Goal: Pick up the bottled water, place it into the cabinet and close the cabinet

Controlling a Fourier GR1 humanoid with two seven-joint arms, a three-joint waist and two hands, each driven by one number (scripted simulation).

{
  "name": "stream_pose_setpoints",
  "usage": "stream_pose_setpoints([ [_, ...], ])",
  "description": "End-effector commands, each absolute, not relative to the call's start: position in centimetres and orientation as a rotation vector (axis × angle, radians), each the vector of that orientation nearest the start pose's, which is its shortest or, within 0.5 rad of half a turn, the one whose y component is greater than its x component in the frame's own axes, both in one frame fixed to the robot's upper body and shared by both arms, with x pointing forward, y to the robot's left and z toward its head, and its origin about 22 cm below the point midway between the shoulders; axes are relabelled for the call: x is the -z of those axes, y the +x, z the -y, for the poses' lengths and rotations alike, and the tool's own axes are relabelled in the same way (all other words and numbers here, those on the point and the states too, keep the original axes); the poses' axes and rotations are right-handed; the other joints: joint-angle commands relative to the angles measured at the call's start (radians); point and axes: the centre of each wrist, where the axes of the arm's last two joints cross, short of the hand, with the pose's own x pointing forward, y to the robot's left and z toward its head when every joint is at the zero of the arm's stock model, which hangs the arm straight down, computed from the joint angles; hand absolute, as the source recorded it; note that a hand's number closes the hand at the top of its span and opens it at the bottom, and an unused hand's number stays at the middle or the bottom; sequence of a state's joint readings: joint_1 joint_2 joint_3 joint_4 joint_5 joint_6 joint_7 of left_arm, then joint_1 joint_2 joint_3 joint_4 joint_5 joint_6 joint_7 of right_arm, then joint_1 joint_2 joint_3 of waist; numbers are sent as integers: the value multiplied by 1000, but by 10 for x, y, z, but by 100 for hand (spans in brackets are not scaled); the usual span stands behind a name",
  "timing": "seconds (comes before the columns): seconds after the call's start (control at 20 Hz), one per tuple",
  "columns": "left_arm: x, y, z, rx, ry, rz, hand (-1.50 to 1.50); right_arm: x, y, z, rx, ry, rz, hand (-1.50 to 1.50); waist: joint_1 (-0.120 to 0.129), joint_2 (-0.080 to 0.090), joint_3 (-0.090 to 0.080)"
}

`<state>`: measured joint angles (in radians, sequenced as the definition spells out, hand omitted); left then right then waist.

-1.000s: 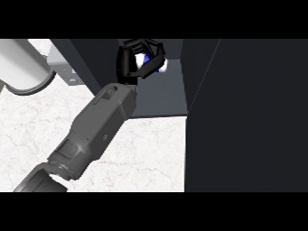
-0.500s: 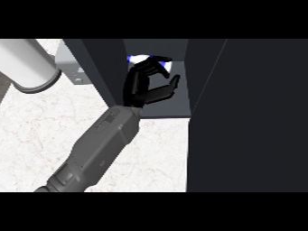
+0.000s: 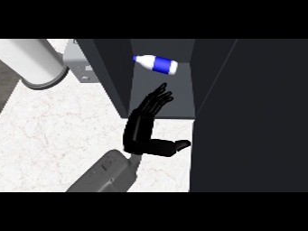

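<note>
A single head view looks steeply down at the marble counter (image 3: 56,135) from close above. The dark cabinet (image 3: 263,117) fills its right half. No second view exists.

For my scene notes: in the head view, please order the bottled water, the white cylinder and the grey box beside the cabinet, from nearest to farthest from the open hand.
From the hand:
1. Bottled water, lying inside the cabinet, just beyond the fingertips.
2. Grey box, left of the cabinet wall.
3. White cylinder, far upper left.

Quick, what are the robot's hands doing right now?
Left hand: open, holding nothing; the water bottle lies inside the cabinet.
Right hand: not in view.
</note>
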<state>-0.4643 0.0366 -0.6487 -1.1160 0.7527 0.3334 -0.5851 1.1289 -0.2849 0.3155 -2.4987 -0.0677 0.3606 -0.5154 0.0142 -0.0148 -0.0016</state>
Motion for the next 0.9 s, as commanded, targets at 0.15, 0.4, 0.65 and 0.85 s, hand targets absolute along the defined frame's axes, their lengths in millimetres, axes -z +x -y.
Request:
stream_pose_setpoints([
  [0.15,22,225,-129,-173,-433,1766,-150,-151,9,235,-293,308,1943,-150,8,-1,0],
  [0.4,28,181,-166,-205,-470,1753,-150,-145,15,237,-556,476,1829,150,36,-1,-3],
  [0.65,34,149,-193,-143,-484,1784,-150,-152,27,236,-827,578,1803,150,48,-4,-6],
  [0.85,28,133,-229,-146,-445,1818,-150,-167,30,227,-851,617,1866,150,41,-5,-8],
])
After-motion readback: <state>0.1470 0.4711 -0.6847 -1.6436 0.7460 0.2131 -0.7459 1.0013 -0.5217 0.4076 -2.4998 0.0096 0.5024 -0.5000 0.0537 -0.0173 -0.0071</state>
